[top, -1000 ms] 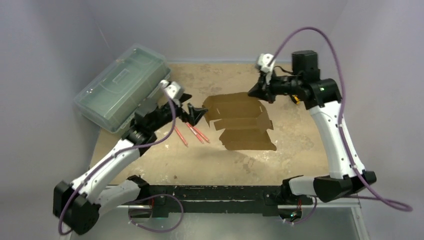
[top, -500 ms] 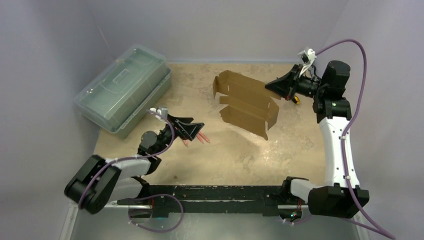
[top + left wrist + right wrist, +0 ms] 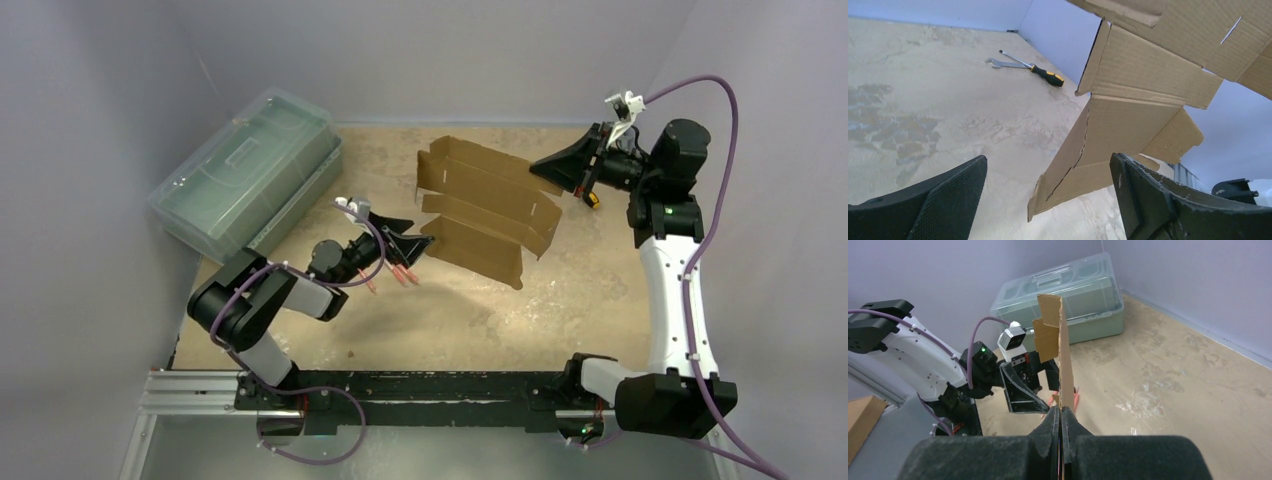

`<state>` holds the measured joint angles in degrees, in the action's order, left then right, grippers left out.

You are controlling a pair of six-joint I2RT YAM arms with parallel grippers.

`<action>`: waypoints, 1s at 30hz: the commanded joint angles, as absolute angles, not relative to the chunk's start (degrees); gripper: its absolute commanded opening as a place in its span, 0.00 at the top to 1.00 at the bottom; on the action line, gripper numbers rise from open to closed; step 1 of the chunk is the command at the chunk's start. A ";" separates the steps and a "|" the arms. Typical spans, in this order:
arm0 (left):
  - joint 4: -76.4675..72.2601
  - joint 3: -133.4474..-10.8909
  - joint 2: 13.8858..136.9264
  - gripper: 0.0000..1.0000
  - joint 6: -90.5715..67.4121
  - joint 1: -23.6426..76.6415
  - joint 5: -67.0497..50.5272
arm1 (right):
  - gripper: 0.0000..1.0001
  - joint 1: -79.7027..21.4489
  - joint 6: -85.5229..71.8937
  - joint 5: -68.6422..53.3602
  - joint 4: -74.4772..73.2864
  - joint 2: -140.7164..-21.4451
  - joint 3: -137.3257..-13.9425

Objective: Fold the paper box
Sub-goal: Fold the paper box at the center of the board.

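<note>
**Right hand clenched on the cardboard, left hand spread wide**

Right hand [image 3: 537, 166], in the upper right of the top view, is clenched on one edge of the paper box [image 3: 485, 205]. In the right wrist view the two fingers of this hand [image 3: 1060, 412] press together on the sheet, and the brown cardboard [image 3: 1065, 365] rises edge-on from them up the middle of the frame.

The paper box is not folded yet. It is an open die-cut sheet with flaps and tabs, and it hangs tilted over the middle of the desk [image 3: 450, 320], sloping down toward the lower left. I cannot tell if its lowest corner touches the desk.

The left hand [image 3: 415, 240] lies low, left of the centre, with its fingers wide apart and nothing between them. In the left wrist view this hand [image 3: 1048, 159] points at the lower flaps of the box [image 3: 1128, 120], which are just beside it (contact is not clear).

A green plastic case [image 3: 245, 175] stands at the upper left. Some thin red sticks [image 3: 400, 272] lie on the desk under the left hand. A screwdriver [image 3: 1045, 75] and a wrench [image 3: 995, 62] lie together at the top of the left wrist view.
</note>
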<state>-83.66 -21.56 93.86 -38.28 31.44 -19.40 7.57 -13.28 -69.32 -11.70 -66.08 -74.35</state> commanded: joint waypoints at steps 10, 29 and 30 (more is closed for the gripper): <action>-101.88 -29.86 102.56 1.00 -38.77 32.08 -28.97 | 1.00 8.15 -15.91 -71.07 -7.56 -64.93 -73.20; -11.17 -47.70 75.76 1.00 0.64 32.43 -30.76 | 0.35 7.28 35.01 -59.30 -53.32 -77.00 -88.09; -9.39 -48.89 75.61 1.00 2.30 32.56 -30.76 | 0.35 6.64 36.43 -59.05 -54.58 -77.93 -88.56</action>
<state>-27.22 -44.23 76.93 -8.49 32.08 -29.93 7.81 26.00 -59.27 -43.77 -74.59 -85.14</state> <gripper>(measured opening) 0.008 0.653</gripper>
